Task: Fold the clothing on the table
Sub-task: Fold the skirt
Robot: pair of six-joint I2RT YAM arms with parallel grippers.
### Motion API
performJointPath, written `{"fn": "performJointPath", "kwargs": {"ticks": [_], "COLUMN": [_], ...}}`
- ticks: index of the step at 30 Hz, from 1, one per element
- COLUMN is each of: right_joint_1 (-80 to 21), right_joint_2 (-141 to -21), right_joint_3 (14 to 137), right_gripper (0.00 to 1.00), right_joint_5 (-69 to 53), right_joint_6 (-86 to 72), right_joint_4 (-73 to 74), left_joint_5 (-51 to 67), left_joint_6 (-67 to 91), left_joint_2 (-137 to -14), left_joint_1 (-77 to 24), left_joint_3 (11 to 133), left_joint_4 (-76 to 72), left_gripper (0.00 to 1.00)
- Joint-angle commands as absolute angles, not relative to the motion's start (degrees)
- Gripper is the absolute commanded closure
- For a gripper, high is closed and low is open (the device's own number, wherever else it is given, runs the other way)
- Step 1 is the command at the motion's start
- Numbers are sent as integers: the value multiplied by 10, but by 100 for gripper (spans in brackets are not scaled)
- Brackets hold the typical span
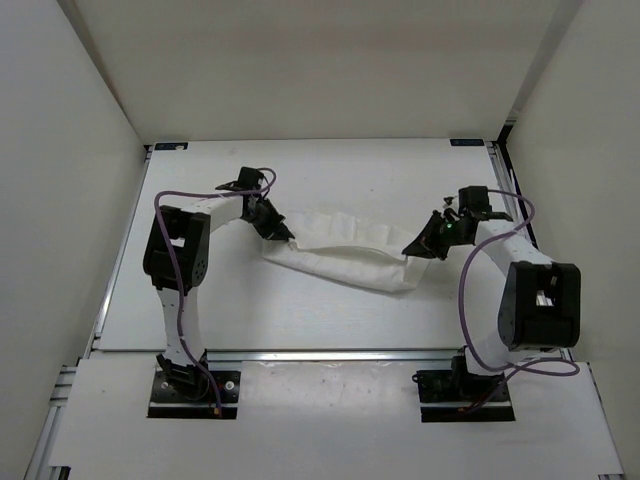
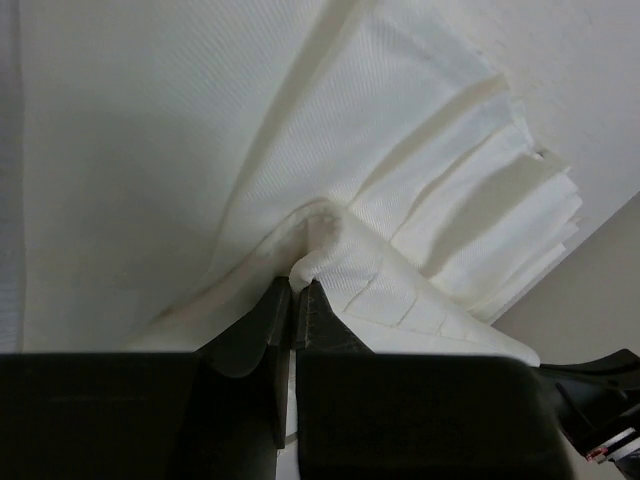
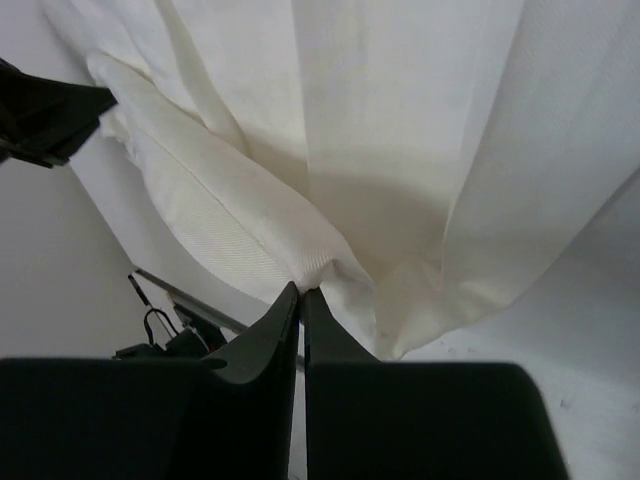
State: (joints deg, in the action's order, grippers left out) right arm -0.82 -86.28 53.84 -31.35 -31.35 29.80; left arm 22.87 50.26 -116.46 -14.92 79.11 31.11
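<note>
While the left pincer (image 1: 289, 238) and right pincer (image 1: 411, 251) grip its ends, clothing (image 1: 345, 263) spans the table (image 1: 300, 315).

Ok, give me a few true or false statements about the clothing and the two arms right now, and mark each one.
1. The left fingers are closed on a pinch of the clothing. True.
2. The right fingers stand wide open, clear of the fabric. False: they are shut on a bunched fold of it.
3. The clothing stretches as a long band between the two arms. True.
4. The clothing lies in a neat square at the far left corner of the table. False: it spans the middle of the table, creased and bunched.
5. A purple cable loops beside the right arm. True.
</note>
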Motion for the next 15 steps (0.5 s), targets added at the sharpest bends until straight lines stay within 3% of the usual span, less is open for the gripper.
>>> {"fn": "performJointPath", "kwargs": {"ticks": [1,3,4,6,7,8,10,11,12,15], "right_joint_1": [21,42,47,60,59,60,56,58,55,30], "right_joint_2": [-898,-926,-947,-972,-985,-996,-1017,-1025,-1022,-994], "right_joint_3": [590,608,630,680,692,720,764,791,804,793], "right_gripper": [96,81,78,72,70,67,66,66,66,65], "right_joint_5": [-301,-308,-314,-298,-287,-267,-250,-242,-230,-184], "right_joint_6": [-314,-323,-327,-311,-304,-288,-267,-256,-243,-218], "right_joint_4": [202,166,157,151,155,166,185,212,229,274], "left_joint_5": [159,163,160,168,171,176,191,197,193,195], "left_joint_6": [543,555,564,581,588,591,604,604,599,574], "left_joint_2": [-1156,-1170,-1179,-1198,-1202,-1212,-1221,-1220,-1213,-1178], "left_joint_1": [-138,-134,-132,-126,-125,-126,-118,-113,-110,-101], "left_joint_3": [812,842,847,895,922,937,989,995,1006,983], "left_joint_4": [271,261,257,245,237,229,215,215,214,214], "left_gripper": [100,95,82,65,61,49,47,37,35,35]}}
